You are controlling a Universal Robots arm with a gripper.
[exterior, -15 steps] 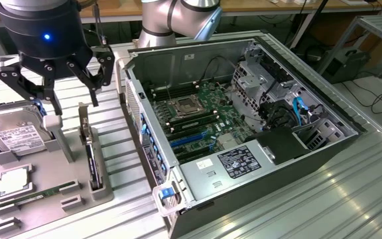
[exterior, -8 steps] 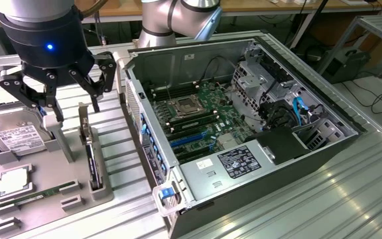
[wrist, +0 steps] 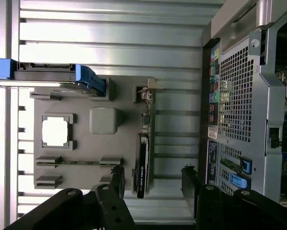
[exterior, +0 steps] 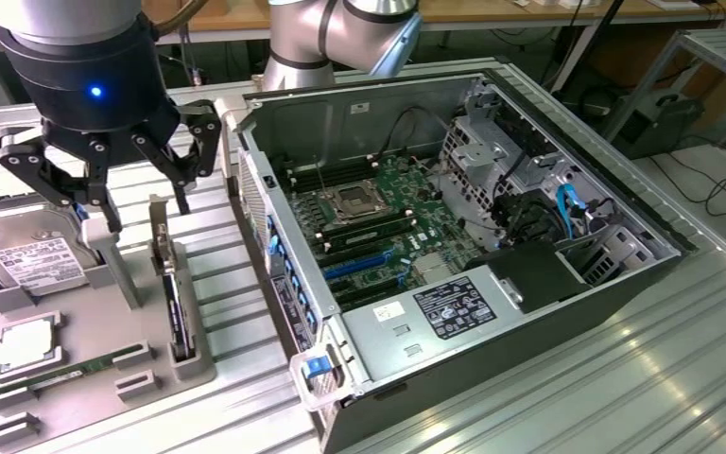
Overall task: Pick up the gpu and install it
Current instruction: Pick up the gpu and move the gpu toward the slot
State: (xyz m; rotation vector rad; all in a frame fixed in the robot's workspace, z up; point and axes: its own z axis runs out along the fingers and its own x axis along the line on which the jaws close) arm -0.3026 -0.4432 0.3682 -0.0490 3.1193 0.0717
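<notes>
- A grey tray (exterior: 92,317) lies on the ribbed metal table (exterior: 665,378) at the exterior view's left.
- In the tray's left part a silver hard drive (exterior: 29,255) with a white label stands on its edge. A square processor (exterior: 25,342) sits nearer the camera, with a narrow green memory stick (exterior: 67,371) beside it.
- The gripper (exterior: 146,216) hangs over the tray with its black wrist body upright and its fingers pointing straight down. A blue light glows on its body.
- The jaws are spread wide and nothing is between the pads; the gripper holds nothing.
- The gpu (exterior: 171,284) stands on its long edge in a slot along the tray's right side, its metal bracket at the end farther from the camera.
- In the wrist view the card sits in the gap between the two fingertips, closer to one of them and touching neither. The fingertips are above it.
- Behind the gripper, the arm (exterior: 337,33) bends over at a grey joint near the far edge of the table.
- Just right of the tray lies the open computer case (exterior: 325,113), on its side with its inside facing up.
- Inside it are the green motherboard (exterior: 382,218) and the silver power supply (exterior: 426,322) at the near end. Black cables (exterior: 567,213) run along the exterior view's right.
</notes>
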